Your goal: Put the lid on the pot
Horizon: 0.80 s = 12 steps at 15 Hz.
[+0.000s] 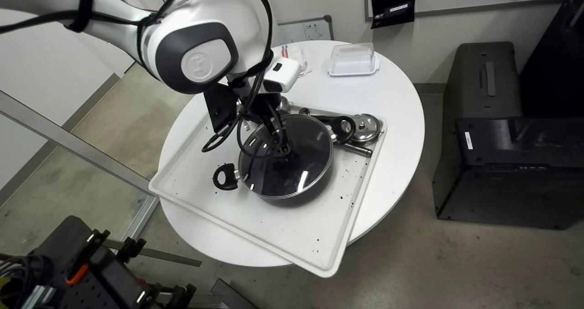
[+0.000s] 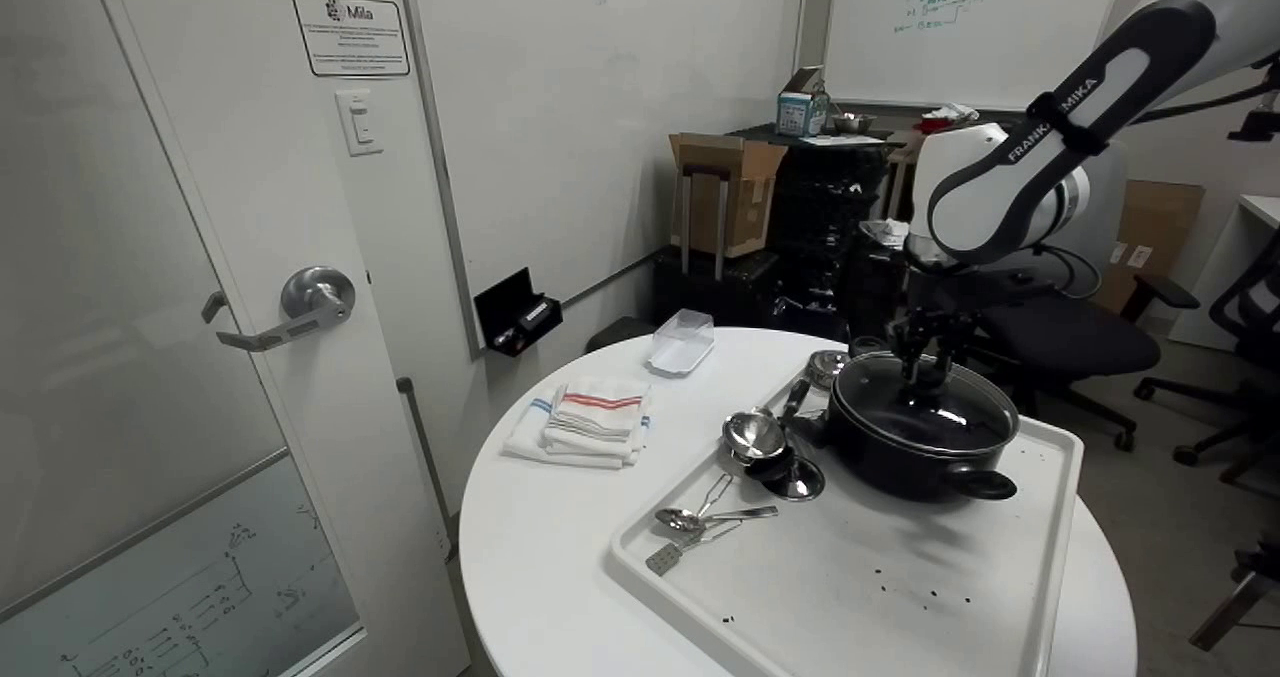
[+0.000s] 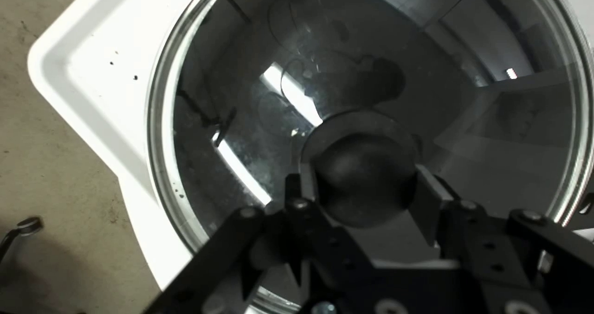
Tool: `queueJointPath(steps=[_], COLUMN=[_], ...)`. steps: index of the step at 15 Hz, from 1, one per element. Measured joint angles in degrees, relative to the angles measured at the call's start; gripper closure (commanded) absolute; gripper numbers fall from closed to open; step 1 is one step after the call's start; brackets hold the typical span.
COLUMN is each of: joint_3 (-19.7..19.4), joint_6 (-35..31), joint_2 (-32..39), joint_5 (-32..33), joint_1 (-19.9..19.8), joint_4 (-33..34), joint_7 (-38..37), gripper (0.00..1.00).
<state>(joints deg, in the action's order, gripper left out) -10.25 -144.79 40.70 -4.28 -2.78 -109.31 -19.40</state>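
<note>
The pot [image 1: 299,200] is black with two black looped handles and stands on the white tray; it also shows in an exterior view [image 2: 885,457]. The glass lid [image 1: 308,135] with its thin metal rim lies level over the pot's opening, its rim along the pot's rim in both exterior views [image 2: 965,419]. In the wrist view the lid [image 3: 468,133] fills most of the picture. My gripper [image 3: 364,184] has its fingers on both sides of the lid's black knob, touching it. The gripper [image 1: 283,150] points down at the lid's centre. The pot's inside shows only darkly through the glass.
The white tray [image 2: 850,582] sits on a round white table [image 1: 397,172] and overhangs its edge. Shiny metal utensils [image 2: 755,437] and a small metal lid [image 1: 365,127] lie beside the pot. Folded towels [image 2: 595,422] and a clear plastic box [image 1: 352,60] stand beyond the tray.
</note>
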Motion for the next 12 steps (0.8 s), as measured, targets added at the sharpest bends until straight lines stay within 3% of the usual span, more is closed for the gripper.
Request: queueJointPath(steps=[12], joint_3=[0.4], joint_6=[0.0], joint_2=[0.1], joint_5=[0.0], joint_1=[0.5], joint_4=[0.0], joint_7=[0.0], gripper=[0.75])
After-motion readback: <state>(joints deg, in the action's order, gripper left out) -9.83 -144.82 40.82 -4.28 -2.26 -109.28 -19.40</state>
